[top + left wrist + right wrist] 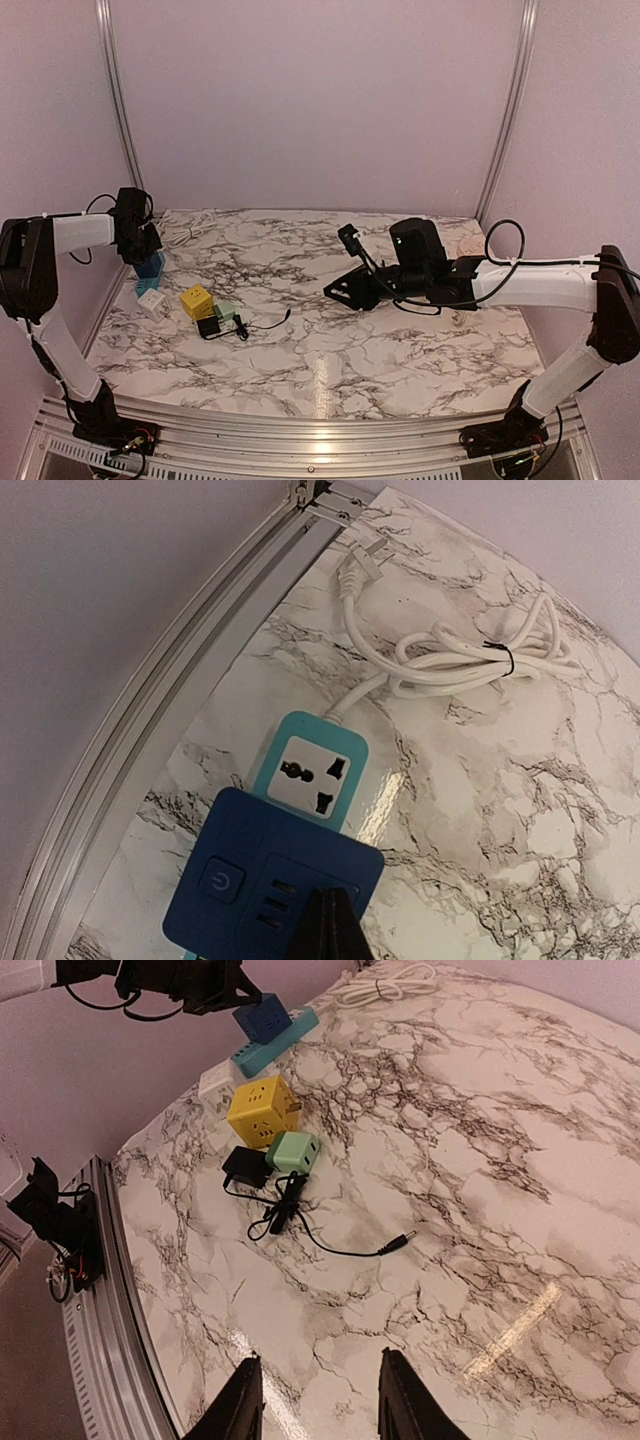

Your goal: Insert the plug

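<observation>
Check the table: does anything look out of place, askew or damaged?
Nothing looks damaged or spilled. The strip's white cord lies bundled, its plug loose on the table, and the black adapter's lead trails in an untidy tangle.

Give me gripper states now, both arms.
Left gripper: closed, nothing held, tip at the blue adapter.
Right gripper: open, empty.

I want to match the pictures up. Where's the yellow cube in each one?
Top external: yellow cube left of middle, by the black adapter.
Left wrist: not in it.
Right wrist: upper left, beside the green cube.
Shared landmark: the teal strip, in all three views.
</observation>
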Controlling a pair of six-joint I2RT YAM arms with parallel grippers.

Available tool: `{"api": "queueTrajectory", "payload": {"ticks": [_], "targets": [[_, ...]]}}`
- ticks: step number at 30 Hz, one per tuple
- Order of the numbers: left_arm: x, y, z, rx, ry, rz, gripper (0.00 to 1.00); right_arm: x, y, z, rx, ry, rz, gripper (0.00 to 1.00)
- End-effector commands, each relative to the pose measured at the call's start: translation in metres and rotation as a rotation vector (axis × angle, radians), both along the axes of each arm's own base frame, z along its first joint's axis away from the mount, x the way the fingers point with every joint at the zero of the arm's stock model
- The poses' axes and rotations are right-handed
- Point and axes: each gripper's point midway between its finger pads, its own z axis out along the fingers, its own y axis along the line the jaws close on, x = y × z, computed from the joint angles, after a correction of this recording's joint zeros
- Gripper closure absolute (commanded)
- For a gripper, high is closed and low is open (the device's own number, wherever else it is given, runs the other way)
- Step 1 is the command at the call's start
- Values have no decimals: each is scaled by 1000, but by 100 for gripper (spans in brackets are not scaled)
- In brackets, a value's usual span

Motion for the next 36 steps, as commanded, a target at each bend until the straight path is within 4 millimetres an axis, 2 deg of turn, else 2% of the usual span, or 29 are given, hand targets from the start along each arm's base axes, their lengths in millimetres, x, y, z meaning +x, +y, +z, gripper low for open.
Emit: {"api": "queueTrajectory", "payload": {"ticks": [1,5,11,16,20,21,22,23,24,28,30,33,36], "targets": [[-34,2,-44,-10,206,3,100,2,4,12,15,-33,0,63],[-22,0,-31,-21,168,-4,100,1,2,11,9,-37,-3,63],[-3,-3,12,-24,83,-21,98,3,0,14,2,-51,-12,62],[3,-9,52,-42,-9,-50,95,9,-7,17,-38,-98,-43,51],[-2,-18,74,-60,-54,-84,88,18,-21,20,-107,-147,-105,44],[-5,-21,78,-64,-65,-96,84,20,-24,20,-129,-159,-118,40],[-8,-25,79,-71,-67,-108,81,22,-28,20,-148,-162,-130,32],[-12,-30,84,-76,-82,-124,77,24,-31,20,-162,-158,-132,7],[-16,-35,86,-77,-91,-141,74,26,-33,22,-169,-158,-137,2],[-36,-60,93,-59,-112,-224,60,43,-55,15,-169,-111,-197,1],[-48,-71,94,-49,-124,-266,46,51,-68,10,-155,-89,-223,2],[-67,-88,93,-17,-116,-334,21,59,-86,16,-160,-141,-273,2],[-86,-99,91,11,-100,-387,2,79,-127,25,-284,-261,-473,2]]}}
